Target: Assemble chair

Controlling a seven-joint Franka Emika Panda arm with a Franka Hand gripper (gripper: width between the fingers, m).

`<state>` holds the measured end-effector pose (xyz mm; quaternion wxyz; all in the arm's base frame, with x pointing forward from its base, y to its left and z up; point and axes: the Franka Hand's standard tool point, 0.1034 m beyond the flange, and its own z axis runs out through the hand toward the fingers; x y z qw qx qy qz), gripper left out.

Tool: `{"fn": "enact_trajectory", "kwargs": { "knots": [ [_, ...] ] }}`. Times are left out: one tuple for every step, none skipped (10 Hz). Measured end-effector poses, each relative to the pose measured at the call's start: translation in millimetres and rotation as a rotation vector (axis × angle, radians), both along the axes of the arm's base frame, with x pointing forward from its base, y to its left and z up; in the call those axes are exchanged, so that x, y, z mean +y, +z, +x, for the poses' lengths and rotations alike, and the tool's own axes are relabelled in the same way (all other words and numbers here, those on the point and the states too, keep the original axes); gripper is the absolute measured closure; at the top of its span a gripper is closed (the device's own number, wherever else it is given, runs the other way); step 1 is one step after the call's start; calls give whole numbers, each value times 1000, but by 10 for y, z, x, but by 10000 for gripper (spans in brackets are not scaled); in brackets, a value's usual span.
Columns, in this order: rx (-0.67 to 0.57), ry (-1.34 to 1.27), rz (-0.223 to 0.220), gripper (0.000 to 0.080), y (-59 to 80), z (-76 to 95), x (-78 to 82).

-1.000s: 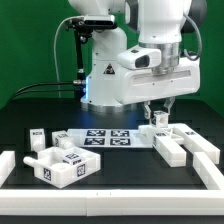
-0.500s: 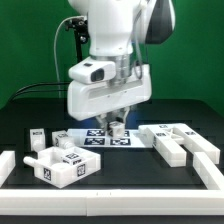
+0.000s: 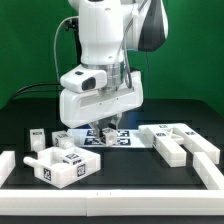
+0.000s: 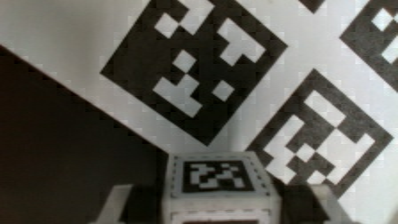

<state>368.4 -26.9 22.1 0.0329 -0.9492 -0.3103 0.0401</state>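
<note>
One small matte-white tagged plastic block (image 4: 215,180), pinched between the fingers (image 4: 121,205) of the gripper (image 3: 110,128), hangs over the marker board (image 3: 85,140), with the stepped white plastic assembly (image 3: 62,165) toward the exterior view's near left.

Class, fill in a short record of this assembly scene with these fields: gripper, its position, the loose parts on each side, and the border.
gripper: gripper closed on a small white tagged block
position: over the marker board; contact with it cannot be told
parts, exterior view's left: large stepped piece and small block
parts, exterior view's right: angular pieces
border: low white rail along the front
</note>
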Motion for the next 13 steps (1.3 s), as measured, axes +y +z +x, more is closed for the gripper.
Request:
{"fn": "enact_trajectory", "kwargs": {
  "knots": [
    [7,32,3,518,-46,-30,-89],
    [4,28,1,518,-70,-41,-177],
    [1,25,0,518,-70,-36,-185],
    [1,25,0,518,-70,-36,-184],
    [1,25,0,517,-71,-37,-184],
    [2,24,0,517,-72,-39,-186],
    [4,25,0,305,-70,-41,-196],
    [25,36,7,305,-25,-17,-237],
    [41,48,11,183,106,99,-257],
    [42,71,8,159,234,240,-254],
    [45,80,11,159,313,360,-266],
    [50,91,9,151,396,488,-259],
    [44,108,4,151,449,551,-203]
  ]
}}
